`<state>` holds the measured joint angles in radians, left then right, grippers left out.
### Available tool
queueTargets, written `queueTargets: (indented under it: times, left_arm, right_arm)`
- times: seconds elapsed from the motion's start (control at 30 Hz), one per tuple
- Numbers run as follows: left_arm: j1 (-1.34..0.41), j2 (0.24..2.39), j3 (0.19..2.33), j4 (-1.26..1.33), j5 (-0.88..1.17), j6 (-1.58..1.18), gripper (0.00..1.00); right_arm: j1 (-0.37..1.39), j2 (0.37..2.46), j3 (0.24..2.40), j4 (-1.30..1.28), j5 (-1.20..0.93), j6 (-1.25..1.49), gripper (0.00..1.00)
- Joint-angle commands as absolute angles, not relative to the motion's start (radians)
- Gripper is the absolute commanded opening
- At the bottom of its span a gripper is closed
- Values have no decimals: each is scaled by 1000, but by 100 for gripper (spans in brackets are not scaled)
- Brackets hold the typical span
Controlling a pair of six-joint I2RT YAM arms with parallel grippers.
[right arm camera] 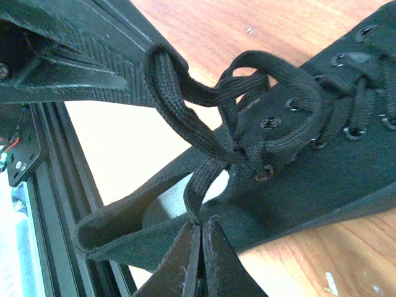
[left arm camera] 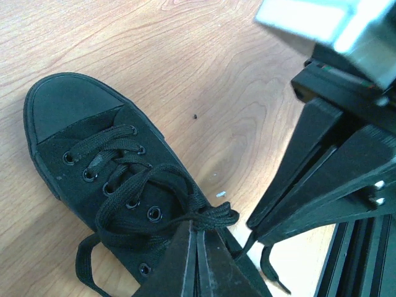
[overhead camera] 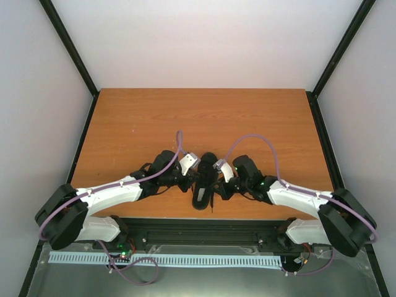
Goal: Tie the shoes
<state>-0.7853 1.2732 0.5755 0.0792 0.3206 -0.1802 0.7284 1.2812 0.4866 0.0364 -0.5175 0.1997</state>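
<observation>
one black shoe point(overhead camera: 205, 180), with one black lace point(right arm camera: 170, 93) threaded through it. two robot arms: one left arm point(overhead camera: 114, 193), one right arm point(overhead camera: 297, 197). two grippers, one on each: the left gripper point(left arm camera: 197, 238) and the right gripper point(right arm camera: 201, 238). two purple cables point(overhead camera: 179, 145), one along each arm. one wooden table point(overhead camera: 154, 117).

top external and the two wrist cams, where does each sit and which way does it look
top external: above and behind the arms, looking down at the table; both arms show, meeting at the shoe.
left wrist: on the left arm, looking down its shut left gripper at the laced top and toe.
right wrist: on the right arm, looking along its shut right gripper at the shoe's side.
shared: both wrist views show the lace both grippers pinch.
</observation>
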Motion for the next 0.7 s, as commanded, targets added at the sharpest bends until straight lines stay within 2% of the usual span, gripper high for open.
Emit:
queueTargets:
  times: [0.0,0.13,0.33,0.5,0.67]
  left_arm:
    - [-779,1249,573,84,315,-185,1]
    - [-779,1243,562,89,320,-190,1]
    - [-779,1243,545,112,348,-215,1]
    - [-779,1229,513,129,354,-234,1]
    - [-779,1214,494,132,367,-250,1]
  right_arm:
    - [736,1182,471,-46,-424,246,3]
    - [735,1121,455,-157,-245,336,3]
    - [734,1140,383,-116,-250,473,5]
    - [732,1089,372,-121,-252,464,34]
    - [697,1011,355,-10,-418,398,46]
